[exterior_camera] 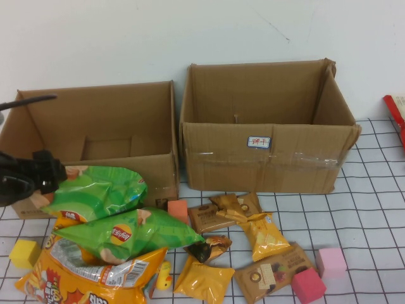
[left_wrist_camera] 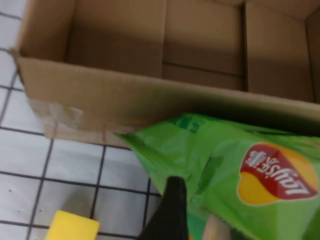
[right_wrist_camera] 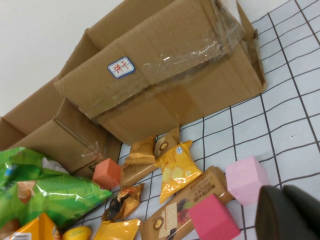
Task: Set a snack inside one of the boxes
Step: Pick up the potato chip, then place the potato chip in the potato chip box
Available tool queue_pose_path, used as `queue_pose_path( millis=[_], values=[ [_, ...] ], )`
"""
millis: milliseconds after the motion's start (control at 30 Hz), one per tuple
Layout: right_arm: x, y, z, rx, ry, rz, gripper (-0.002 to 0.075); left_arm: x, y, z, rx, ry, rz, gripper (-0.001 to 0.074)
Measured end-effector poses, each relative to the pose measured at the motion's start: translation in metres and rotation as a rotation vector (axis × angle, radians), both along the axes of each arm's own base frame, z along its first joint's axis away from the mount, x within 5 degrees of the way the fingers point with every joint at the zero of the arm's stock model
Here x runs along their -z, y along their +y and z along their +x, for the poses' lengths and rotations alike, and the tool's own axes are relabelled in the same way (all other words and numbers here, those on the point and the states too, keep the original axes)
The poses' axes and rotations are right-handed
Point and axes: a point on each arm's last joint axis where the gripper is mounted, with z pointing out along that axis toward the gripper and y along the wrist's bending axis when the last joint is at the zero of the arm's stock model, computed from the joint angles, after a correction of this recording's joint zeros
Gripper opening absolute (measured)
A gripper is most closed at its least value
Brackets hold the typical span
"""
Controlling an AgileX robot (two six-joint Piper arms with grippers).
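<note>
Left gripper point(exterior_camera: 56, 180) is open at Lay's green chip bag point(exterior_camera: 95, 193); right gripper point(right_wrist_camera: 292, 215) state unclear.

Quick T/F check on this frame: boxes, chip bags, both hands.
1. The left hand holds a green chip bag in front of the left box. True.
2. The left box already holds a snack. False: its visible floor is bare.
3. The right box carries a small label. True.
4. The right hand grips the pink cube. False: it is only beside the cube, holding nothing visible.
</note>
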Motion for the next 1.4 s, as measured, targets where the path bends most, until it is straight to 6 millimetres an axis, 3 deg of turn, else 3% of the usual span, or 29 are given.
queue_pose_path(
  millis=[100, 167, 233, 367, 433, 500, 733, 900, 1100, 1233, 1400],
  values=[
    [0.0, 0.0, 0.0, -0.003, -0.004, -0.011, -0.0001, 0.007, -0.001, 0.004, 0.008, 0.017, -0.016, 0.0643],
    [0.0, 0.0, 0.0, -0.003, -0.004, -0.014, -0.0001, 0.01, -0.003, 0.007, 0.026, 0.022, -0.015, 0.0594],
    [0.0, 0.0, 0.0, -0.003, -0.004, -0.013, -0.0001, 0.012, -0.003, 0.008, 0.042, 0.023, -0.013, 0.0483],
    [0.0, 0.0, 0.0, -0.004, -0.005, -0.014, -0.0001, 0.016, -0.004, 0.01, 0.055, 0.027, -0.007, 0.0188],
    [0.0, 0.0, 0.0, -0.004, -0.005, -0.014, -0.0001, 0.016, -0.004, 0.011, 0.057, 0.028, -0.006, 0.009],
    [0.0, 0.0, 0.0, -0.004, -0.005, -0.015, -0.0001, 0.017, -0.004, 0.012, 0.055, 0.027, -0.003, 0.0044],
    [0.0, 0.0, 0.0, -0.005, -0.004, -0.017, -0.0001, 0.009, -0.003, 0.008, 0.064, -0.01, 0.012, 0.0011],
    [0.0, 0.0, 0.0, -0.006, -0.003, -0.017, -0.0001, -0.023, -0.005, -0.01, 0.079, -0.109, 0.016, 0.0009],
    [0.0, 0.0, 0.0, -0.006, -0.003, -0.017, -0.0001, -0.066, -0.009, -0.048, 0.12, -0.243, 0.013, 0.0008],
    [0.0, 0.0, 0.0, -0.006, -0.003, -0.017, -0.0001, -0.095, -0.01, -0.068, 0.098, -0.411, -0.023, 0.0008],
    [0.0, 0.0, 0.0, -0.007, -0.004, -0.019, -0.0001, -0.112, -0.005, -0.066, 0.051, -0.573, -0.002, 0.0008]
  ],
)
